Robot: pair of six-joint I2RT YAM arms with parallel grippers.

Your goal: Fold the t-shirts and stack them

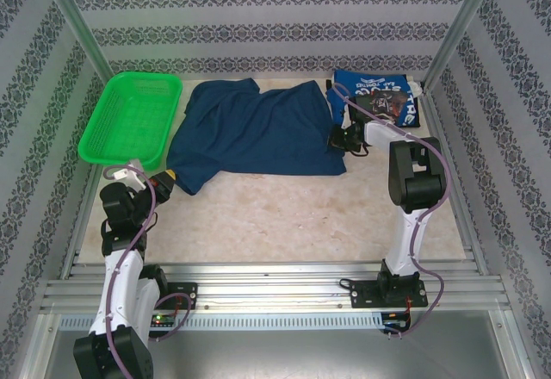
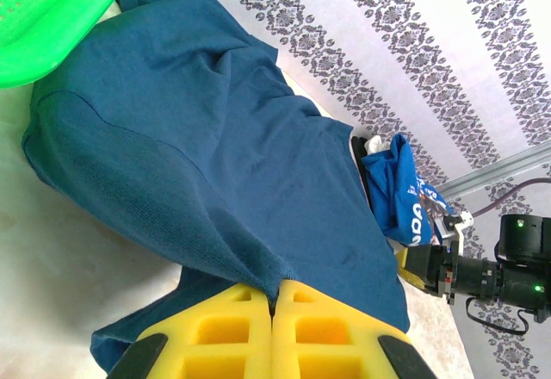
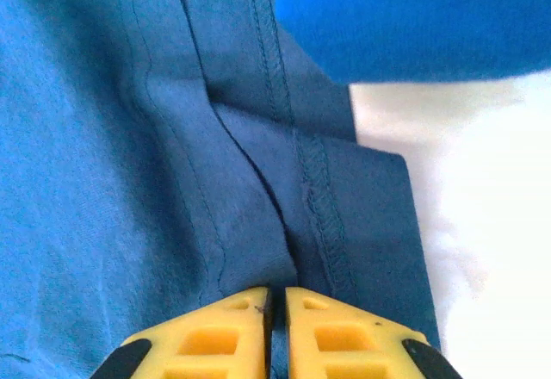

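Navy shirt point(image 1: 258, 133) pinched at two ends on the desk point(image 1: 284, 215).
Top: spread mid-desk between basket point(image 1: 129, 121) and bunched blue shirt point(image 1: 379, 99) in the far right corner; left gripper point(image 1: 170, 177) at its near-left corner, right gripper point(image 1: 340, 138) at its right edge. Left wrist: fingers point(image 2: 232, 336) clenched on a raised fold of navy cloth. Right wrist: fingers point(image 3: 224, 336) almost together, grasping a stitched hem fold; blue shirt just beyond.
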